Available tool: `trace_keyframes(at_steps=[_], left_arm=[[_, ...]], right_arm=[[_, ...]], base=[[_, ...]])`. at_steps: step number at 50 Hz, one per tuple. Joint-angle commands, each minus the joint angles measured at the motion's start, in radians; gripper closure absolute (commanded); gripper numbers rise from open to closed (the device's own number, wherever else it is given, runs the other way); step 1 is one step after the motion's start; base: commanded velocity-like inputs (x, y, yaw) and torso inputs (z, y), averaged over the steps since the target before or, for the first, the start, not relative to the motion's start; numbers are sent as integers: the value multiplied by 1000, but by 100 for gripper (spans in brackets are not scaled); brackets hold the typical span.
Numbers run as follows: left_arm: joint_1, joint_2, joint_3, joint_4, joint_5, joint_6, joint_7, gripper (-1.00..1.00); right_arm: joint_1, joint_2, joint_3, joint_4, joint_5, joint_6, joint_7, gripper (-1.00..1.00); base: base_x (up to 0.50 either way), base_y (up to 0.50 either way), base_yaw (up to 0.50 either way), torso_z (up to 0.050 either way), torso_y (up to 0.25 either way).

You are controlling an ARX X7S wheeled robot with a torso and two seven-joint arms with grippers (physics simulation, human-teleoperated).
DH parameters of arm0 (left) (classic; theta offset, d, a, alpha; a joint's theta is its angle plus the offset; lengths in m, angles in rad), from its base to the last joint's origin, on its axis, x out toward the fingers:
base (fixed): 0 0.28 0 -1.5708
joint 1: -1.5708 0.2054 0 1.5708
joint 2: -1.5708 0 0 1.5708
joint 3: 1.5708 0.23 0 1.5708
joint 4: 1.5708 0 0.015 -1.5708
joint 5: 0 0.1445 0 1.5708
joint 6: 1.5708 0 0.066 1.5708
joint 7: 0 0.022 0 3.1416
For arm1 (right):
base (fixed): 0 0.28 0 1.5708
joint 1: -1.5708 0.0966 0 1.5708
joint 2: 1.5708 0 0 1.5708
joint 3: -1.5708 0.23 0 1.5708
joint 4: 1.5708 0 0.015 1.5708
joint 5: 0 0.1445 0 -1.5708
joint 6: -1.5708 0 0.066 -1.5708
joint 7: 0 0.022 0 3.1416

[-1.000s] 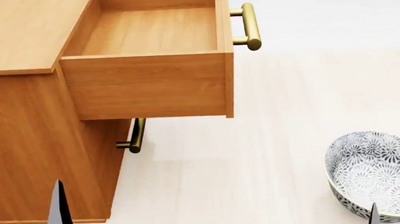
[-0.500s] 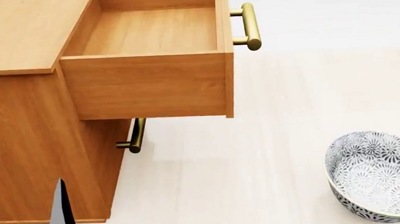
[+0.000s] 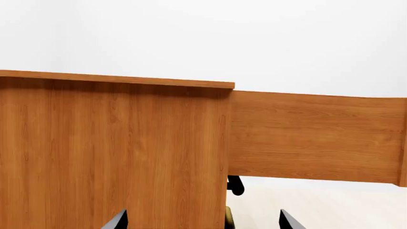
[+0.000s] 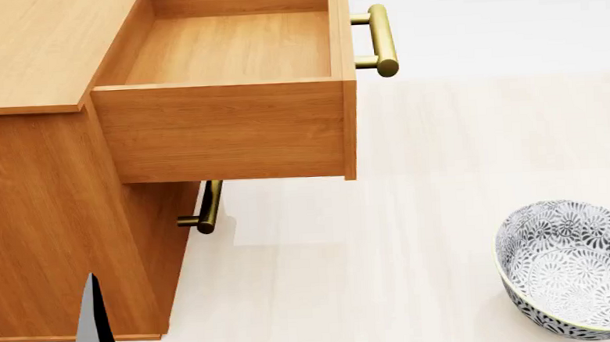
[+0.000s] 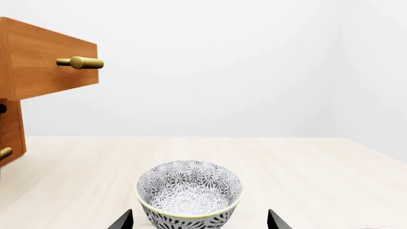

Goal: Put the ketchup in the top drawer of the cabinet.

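Note:
The ketchup is not in view in any frame. The cabinet [image 4: 47, 231] stands at the left of the head view. Its top drawer [image 4: 224, 128] is pulled out and empty, with its brass handle [image 4: 382, 41] at the far end. My left gripper [image 3: 202, 222] is open and empty, facing the cabinet's side [image 3: 114, 152] just below the drawer [image 3: 311, 136]. One of its fingers [image 4: 92, 331] shows low in the head view. My right gripper [image 5: 198, 222] is open and empty, with its jaws short of the grey-patterned bowl [image 5: 188, 191].
The grey-patterned bowl [image 4: 573, 267] sits on the pale floor at the lower right. The lower drawer's brass handle [image 4: 207, 207] sticks out under the open drawer. In the right wrist view the open drawer [image 5: 38, 62] is at the far left.
The right fingertip seen a second ago near the bowl has dropped out of the head view. The left finger has barely moved. The drawer and bowl have not moved.

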Motion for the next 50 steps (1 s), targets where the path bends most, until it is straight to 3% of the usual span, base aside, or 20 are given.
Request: trace_keyframes(at_steps=[1,50], left_arm=[[-2,-7,4,-2,-6,3,-10,-100],[-15,-30,27,-16,-24,8,-44,-100]], right_arm=[[-5,-26,23,44,-2,-30,2,-100],[67,-73,-17,235,-41,-93,-12,-100]], base=[[0,0,0,0,0],[0,0,0,0,0]])
